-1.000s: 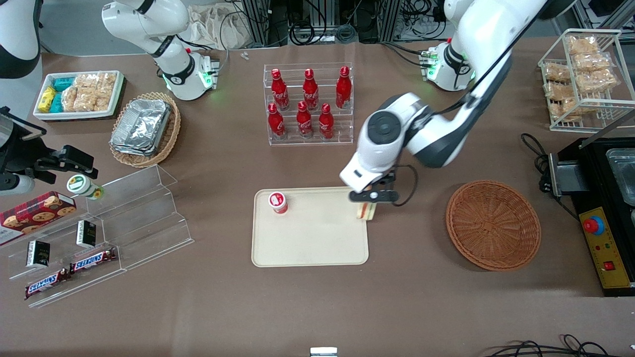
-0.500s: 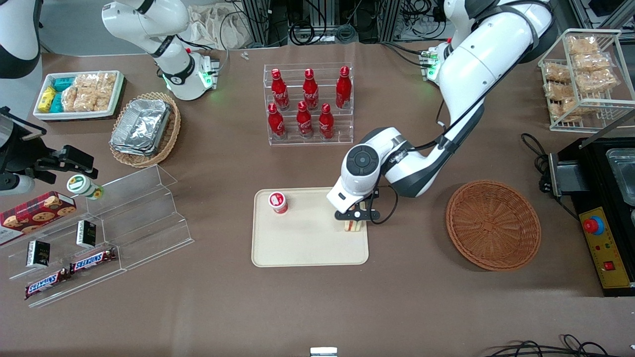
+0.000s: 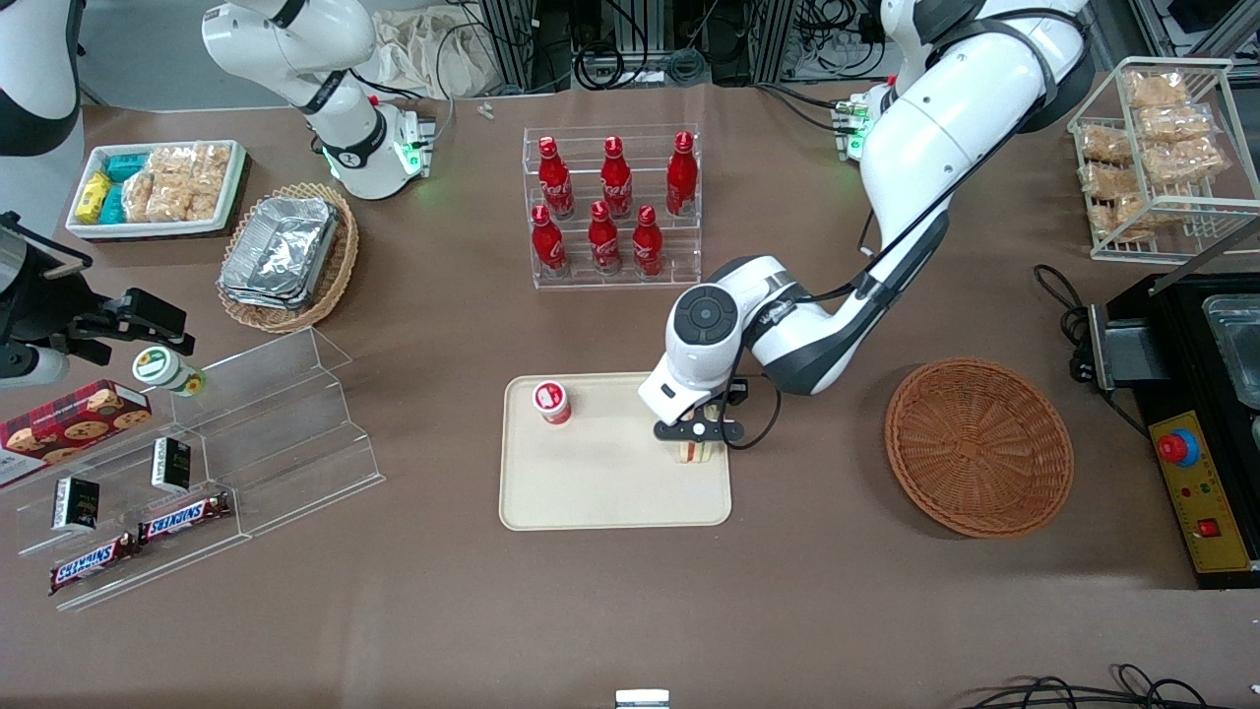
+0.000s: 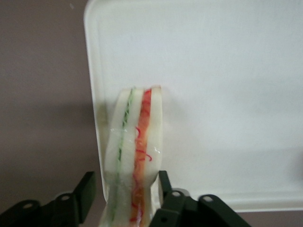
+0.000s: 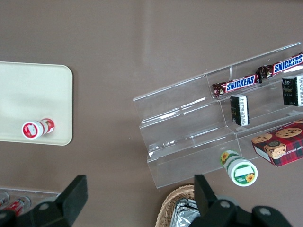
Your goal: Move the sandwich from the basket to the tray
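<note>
Since 1 second ago my jaws' gripper (image 3: 695,440) has sunk inward over the flat cream-beige plastic tray (image 3: 591,492), opening around the upright white-bread sandwich wedge (image 4: 135,146) so it lands inside the rim.

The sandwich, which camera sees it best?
The left wrist view: the sandwich shows close up, green and orange-red filling clear, standing on edge on the tray between the gripper fingers. The front view shows only a sliver under the arm. The right wrist view misses it.
</note>
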`<state>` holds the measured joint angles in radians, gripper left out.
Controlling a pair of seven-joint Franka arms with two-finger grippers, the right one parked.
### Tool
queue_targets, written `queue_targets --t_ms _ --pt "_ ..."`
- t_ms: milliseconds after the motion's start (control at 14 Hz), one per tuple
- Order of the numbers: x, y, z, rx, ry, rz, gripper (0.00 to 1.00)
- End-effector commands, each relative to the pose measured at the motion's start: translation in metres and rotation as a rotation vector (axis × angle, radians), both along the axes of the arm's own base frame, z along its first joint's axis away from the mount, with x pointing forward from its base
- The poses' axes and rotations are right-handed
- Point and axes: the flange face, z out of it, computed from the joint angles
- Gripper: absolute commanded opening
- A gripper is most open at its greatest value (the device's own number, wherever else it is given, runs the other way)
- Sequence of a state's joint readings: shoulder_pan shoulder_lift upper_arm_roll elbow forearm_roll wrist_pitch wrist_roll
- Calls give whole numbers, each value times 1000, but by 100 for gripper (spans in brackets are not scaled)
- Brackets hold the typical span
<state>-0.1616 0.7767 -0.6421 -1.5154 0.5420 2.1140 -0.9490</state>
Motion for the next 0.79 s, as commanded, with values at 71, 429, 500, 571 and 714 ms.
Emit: queue_targets --t_ms 71,429,500,571,714 --pt "23 36 104 53 -3 114 100" --pt "26 133 221 -8 136 1 100" --pt "24 148 238 -20 144 -18 100" --pt "23 165 253 -15 144 -12 100" --pt "19 200 274 26 163 18 100"
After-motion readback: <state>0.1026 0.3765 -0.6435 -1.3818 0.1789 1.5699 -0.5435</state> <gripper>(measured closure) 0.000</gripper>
